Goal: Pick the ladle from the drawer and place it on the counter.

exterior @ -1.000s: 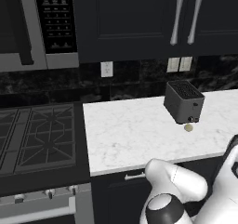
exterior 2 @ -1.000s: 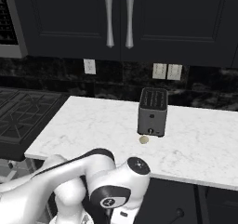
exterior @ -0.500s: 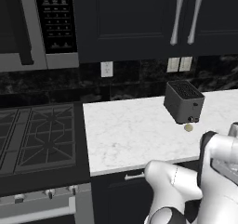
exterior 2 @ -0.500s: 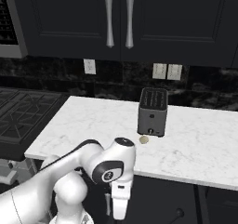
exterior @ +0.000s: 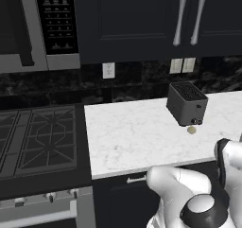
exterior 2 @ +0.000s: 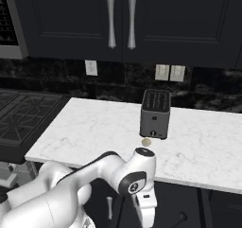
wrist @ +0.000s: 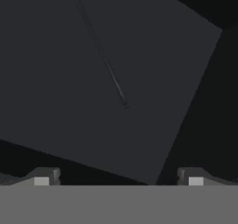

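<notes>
In the hand view the ladle (wrist: 104, 62) is a thin dark rod lying slantwise on the dark grey floor of the drawer (wrist: 56, 102). One end of it sits near the picture's middle and the other runs off the top edge. My gripper (wrist: 118, 179) hangs above the drawer, open, with its fingertips (wrist: 46, 176) wide apart and nothing between them. The ladle lies ahead of the tips, apart from them. The white marble counter (exterior: 137, 132) (exterior 2: 94, 132) spreads above, and my arm (exterior 2: 139, 175) bends down in front of its edge.
A dark toaster (exterior: 186, 104) (exterior 2: 154, 113) stands on the counter with a small round tan object (exterior: 192, 130) (exterior 2: 146, 141) just in front of it. A black gas stovetop (exterior: 38, 142) lies to the left. Dark cabinets hang above.
The arm has swung over the second: its wrist has come up in front of the counter edge and the hand now points down below it. The base and the counter's things have stayed still.
</notes>
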{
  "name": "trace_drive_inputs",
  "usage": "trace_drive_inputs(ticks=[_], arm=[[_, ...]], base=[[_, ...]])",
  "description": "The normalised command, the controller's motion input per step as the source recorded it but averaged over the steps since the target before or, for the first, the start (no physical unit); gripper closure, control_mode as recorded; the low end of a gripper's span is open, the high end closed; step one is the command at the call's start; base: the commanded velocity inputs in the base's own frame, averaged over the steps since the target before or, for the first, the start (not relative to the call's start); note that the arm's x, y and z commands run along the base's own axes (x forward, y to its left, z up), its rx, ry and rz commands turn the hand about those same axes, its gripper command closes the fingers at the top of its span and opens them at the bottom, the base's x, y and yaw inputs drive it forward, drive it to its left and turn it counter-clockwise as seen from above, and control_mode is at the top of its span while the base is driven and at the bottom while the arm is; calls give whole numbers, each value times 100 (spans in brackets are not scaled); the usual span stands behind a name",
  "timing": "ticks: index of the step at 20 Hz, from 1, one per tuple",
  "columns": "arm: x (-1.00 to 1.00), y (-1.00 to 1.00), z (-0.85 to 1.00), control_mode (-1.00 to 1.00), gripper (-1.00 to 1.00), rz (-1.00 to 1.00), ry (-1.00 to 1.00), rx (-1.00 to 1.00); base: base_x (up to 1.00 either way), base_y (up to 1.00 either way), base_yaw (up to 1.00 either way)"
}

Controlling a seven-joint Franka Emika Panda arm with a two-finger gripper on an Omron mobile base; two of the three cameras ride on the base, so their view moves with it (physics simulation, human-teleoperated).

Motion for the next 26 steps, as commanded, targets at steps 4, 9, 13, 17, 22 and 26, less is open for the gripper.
trace_drive_inputs(ticks=[4,9,13,17,22,26], arm=[[18,-15,-73,-100,-100,16,0,-1],[2,-31,-51,-100,-100,17,-1,-1],[0,-69,-52,-100,-100,17,0,-1],[8,-33,-44,-100,-100,17,0,0],[17,-25,-46,-100,-100,11,0,0],[9,-32,-52,-100,-100,9,0,0]], base=[[0,0,0],[0,0,0],[0,0,0],[0,0,0],[0,0,0],[0,0,0]])
